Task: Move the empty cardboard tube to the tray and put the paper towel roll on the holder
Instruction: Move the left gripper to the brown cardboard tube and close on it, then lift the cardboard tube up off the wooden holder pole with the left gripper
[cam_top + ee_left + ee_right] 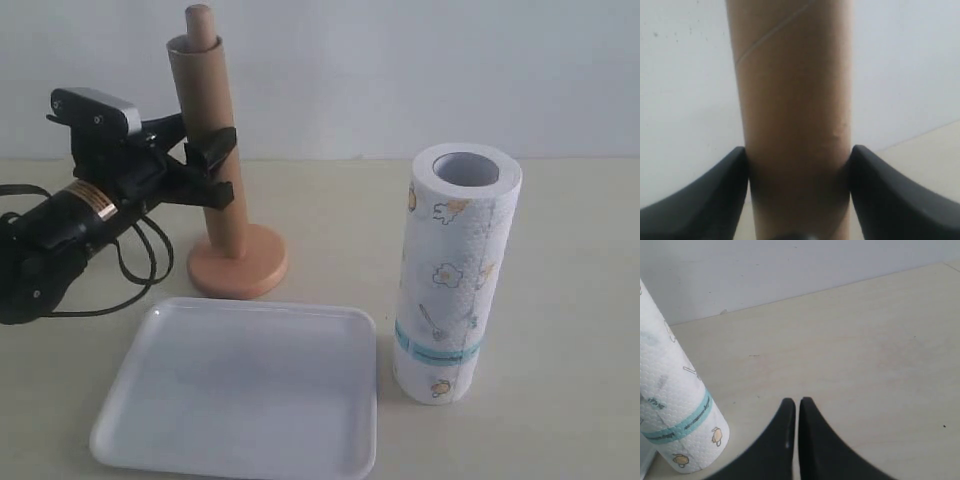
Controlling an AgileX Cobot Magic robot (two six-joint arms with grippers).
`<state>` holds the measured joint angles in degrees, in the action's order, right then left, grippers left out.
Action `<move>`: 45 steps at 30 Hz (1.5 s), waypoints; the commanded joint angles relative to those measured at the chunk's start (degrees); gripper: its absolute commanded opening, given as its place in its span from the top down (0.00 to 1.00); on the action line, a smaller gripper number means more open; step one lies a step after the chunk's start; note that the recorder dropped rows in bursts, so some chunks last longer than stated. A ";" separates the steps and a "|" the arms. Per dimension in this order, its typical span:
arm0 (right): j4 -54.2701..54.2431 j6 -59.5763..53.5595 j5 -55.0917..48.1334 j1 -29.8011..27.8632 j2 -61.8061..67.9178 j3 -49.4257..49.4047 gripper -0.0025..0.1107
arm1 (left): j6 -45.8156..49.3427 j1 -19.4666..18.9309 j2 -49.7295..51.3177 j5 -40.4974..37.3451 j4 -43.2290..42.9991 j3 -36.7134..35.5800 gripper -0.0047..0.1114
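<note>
The brown cardboard tube stands over the wooden holder, whose round dowel tip pokes out of the tube's top. My left gripper is shut on the tube about halfway up; in the left wrist view both black fingers press the sides of the cardboard tube. The white paper towel roll stands upright to the right of the tray. My right gripper is shut and empty, above bare table beside the paper towel roll. It is out of the exterior view.
The left arm and its black cable lie at the table's left edge, behind the tray's far left corner. A pale wall runs along the back of the table.
</note>
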<state>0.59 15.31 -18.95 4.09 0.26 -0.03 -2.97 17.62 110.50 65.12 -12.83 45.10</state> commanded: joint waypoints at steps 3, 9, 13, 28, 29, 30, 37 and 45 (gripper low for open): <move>0.04 -0.09 0.26 -0.15 -0.26 0.03 0.96 | -0.72 0.16 -5.28 0.00 -0.28 0.54 0.92; 0.04 -0.09 0.65 -0.15 -0.26 0.03 0.96 | -7.82 0.27 -12.07 -9.91 -7.49 5.97 0.92; 0.04 -0.09 0.45 -0.15 -0.26 0.03 0.96 | -8.57 0.27 -16.19 -10.14 -7.49 7.99 0.92; 0.04 -0.09 0.45 -0.15 -0.26 0.03 0.96 | -12.66 0.27 -30.53 -15.60 -7.60 11.12 0.92; 0.04 -0.09 0.45 -0.15 -0.26 0.03 0.96 | -12.66 0.27 -31.32 -15.62 -7.60 11.12 0.92; 0.04 -0.09 0.45 -0.15 -0.26 0.03 0.96 | -12.66 0.27 -31.97 -15.62 -7.60 11.12 0.92; 0.04 -0.09 0.45 -0.15 -0.26 0.03 0.96 | -12.66 0.27 -36.71 -19.08 -7.60 11.12 0.92; 0.04 -0.09 0.45 -0.15 -0.26 0.03 0.96 | -10.93 0.27 -42.20 -28.05 -8.05 11.12 0.92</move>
<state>0.59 15.31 -18.95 4.09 0.26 -0.03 -14.92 17.62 70.45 42.08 -20.25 55.84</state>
